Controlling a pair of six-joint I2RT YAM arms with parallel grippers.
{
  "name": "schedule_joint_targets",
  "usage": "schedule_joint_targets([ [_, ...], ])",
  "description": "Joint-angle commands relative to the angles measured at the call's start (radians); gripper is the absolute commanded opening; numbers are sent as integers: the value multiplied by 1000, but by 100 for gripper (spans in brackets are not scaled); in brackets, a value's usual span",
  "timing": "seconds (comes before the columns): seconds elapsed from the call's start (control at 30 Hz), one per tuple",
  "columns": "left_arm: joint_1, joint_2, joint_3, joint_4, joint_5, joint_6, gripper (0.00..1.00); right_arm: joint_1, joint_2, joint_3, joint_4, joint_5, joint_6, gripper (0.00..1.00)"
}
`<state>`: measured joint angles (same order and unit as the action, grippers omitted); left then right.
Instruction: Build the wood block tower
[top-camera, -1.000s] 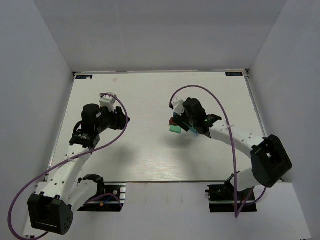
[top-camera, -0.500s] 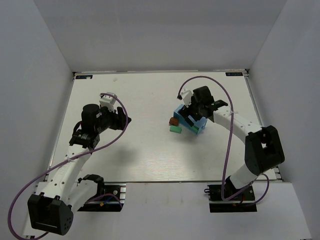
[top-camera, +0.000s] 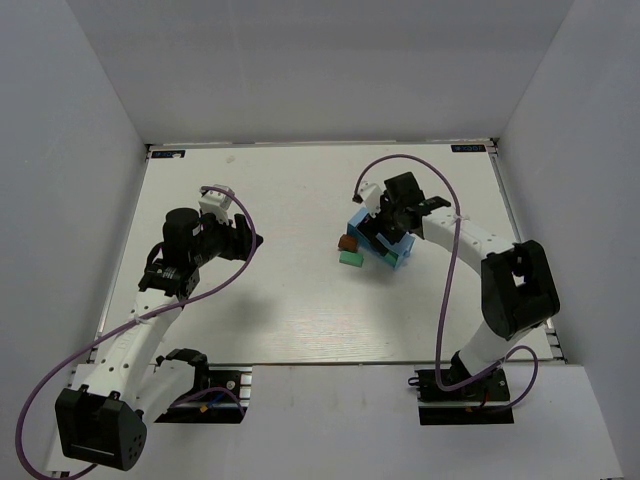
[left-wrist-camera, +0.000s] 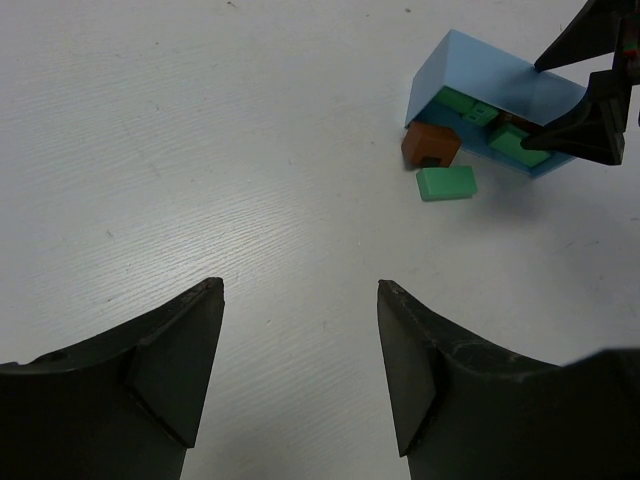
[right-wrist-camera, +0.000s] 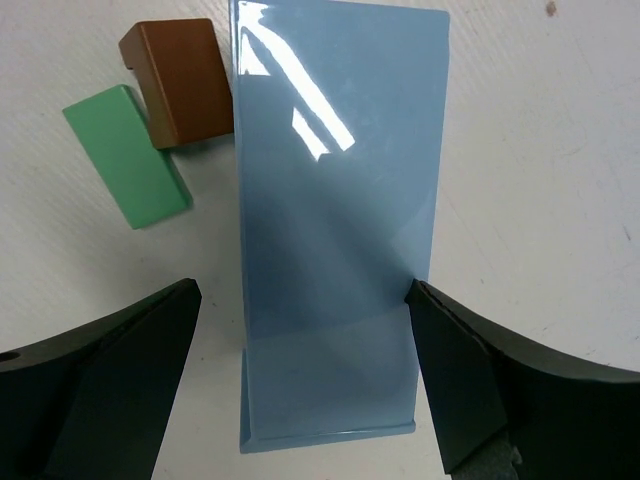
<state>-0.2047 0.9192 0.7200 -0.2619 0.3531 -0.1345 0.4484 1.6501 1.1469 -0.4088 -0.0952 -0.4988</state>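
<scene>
A second ago your right arm lay stretched low across the worktop (top-camera: 280, 300) with its wrist covering the blue box (left-wrist-camera: 500, 85). Now the elbow has swung up and away from the right edge and the wrist has pulled back, so the box's far-left corner shows from above. The brown block (left-wrist-camera: 430, 145) and the green block (left-wrist-camera: 446, 183) have not shifted in that time. Your left arm has not moved either and sits over the left half of the worktop.

The box lies tipped on its side a little right of the worktop's middle, its mouth turned toward the left edge. Through that mouth you can see wood blocks inside: one green piece (left-wrist-camera: 462, 103) deep in the box and another (left-wrist-camera: 515, 140) nearer the right gripper. You cannot tell what else lies further in. The brown block sits right at the mouth, touching the box's lower lip. The green block lies flat on the worktop just beside it, on the near side.

Your right gripper (right-wrist-camera: 302, 290) has its jaws spread wide, one on each side of the box. One jaw meets the box's edge and a gap shows at the other, so nothing is clamped. Your left gripper (left-wrist-camera: 300, 285) has its jaws partly apart over bare worktop with nothing between them, well apart from the blocks.
</scene>
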Motion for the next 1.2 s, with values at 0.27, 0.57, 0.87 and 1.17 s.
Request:
schedule_joint_targets([
  [0.27, -2, -20, 25, 1, 29, 6, 74, -14, -33, 2, 16, 11, -14, 90],
  [0.57, -2, -20, 25, 1, 29, 6, 74, -14, -76, -26, 47, 43, -38, 90],
  [0.87, -2, -20, 25, 1, 29, 6, 74, -19, -32, -18, 45, 71, -44, 90],
  [1.17, -2, -20, 25, 1, 29, 6, 74, -28, 14, -1, 48, 117, -49, 90],
])
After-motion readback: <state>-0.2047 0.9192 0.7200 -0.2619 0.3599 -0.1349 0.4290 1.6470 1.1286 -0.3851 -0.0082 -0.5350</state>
